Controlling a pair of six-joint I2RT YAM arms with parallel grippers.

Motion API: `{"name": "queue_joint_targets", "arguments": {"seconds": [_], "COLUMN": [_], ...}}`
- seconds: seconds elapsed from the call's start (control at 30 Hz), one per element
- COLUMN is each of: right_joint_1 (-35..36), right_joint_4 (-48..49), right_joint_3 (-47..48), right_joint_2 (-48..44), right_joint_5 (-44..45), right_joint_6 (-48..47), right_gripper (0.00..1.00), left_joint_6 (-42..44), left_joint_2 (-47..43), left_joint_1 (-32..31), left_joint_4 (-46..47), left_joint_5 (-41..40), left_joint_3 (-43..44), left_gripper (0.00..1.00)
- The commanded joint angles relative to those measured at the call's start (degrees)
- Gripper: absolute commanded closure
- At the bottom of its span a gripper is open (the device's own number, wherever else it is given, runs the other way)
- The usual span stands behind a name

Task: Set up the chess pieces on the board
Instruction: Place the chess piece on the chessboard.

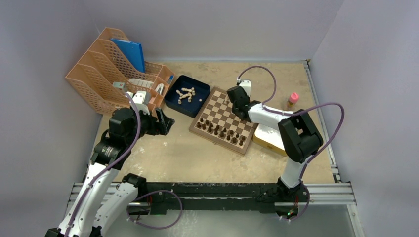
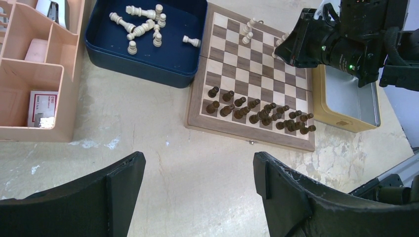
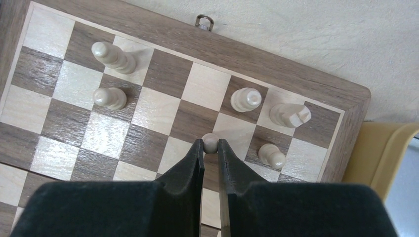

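Note:
The board (image 1: 216,106) lies mid-table with dark brown pieces (image 2: 257,111) along its near rows. My right gripper (image 3: 210,144) is shut on the round head of a light beige chess piece (image 3: 210,142) over the board's far right corner (image 3: 341,98). Several beige pieces stand there: two at the left (image 3: 109,97), three at the right (image 3: 245,98). More beige pieces (image 2: 143,25) lie in the dark blue tray (image 2: 148,66). My left gripper (image 2: 197,170) is open and empty above bare table, left of the board (image 2: 249,131).
An orange desk organiser (image 1: 106,74) stands at the far left. A yellow-rimmed metal tin (image 2: 346,106) lies right of the board, under my right arm (image 1: 262,114). A small pink-capped bottle (image 1: 292,100) stands at the far right.

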Motion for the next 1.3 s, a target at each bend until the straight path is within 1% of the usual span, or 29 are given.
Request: {"name": "queue_joint_targets", "arguments": {"seconds": [0.0, 0.47, 0.67, 1.03, 1.27], "right_joint_1": [-0.8, -1.55, -1.55, -1.56, -1.56], "right_joint_4": [0.54, -0.47, -0.91, -1.41, -1.86], "right_joint_3": [-0.72, -0.98, -1.17, -0.47, -0.27], "right_joint_2": [-1.4, -1.44, -2.3, -3.27, -3.46], "right_joint_5": [2.56, 3.46, 2.53, 1.78, 2.65], "right_joint_6": [1.25, 1.34, 1.43, 1.52, 1.7], "right_gripper": [0.85, 0.85, 0.84, 0.79, 0.78], "left_joint_6": [1.11, 0.93, 0.93, 0.84, 0.84], "left_joint_2": [-0.48, -0.35, -0.34, -0.64, -0.54], "left_joint_1": [-0.28, -0.28, -0.28, -0.28, -0.28], "left_joint_4": [2.5, 2.47, 2.5, 2.41, 2.5], "left_joint_5": [0.5, 0.37, 0.28, 0.12, 0.28], "left_joint_3": [0.37, 0.33, 0.42, 0.34, 0.41], "left_gripper": [0.2, 0.2, 0.2, 0.2, 0.2]}}
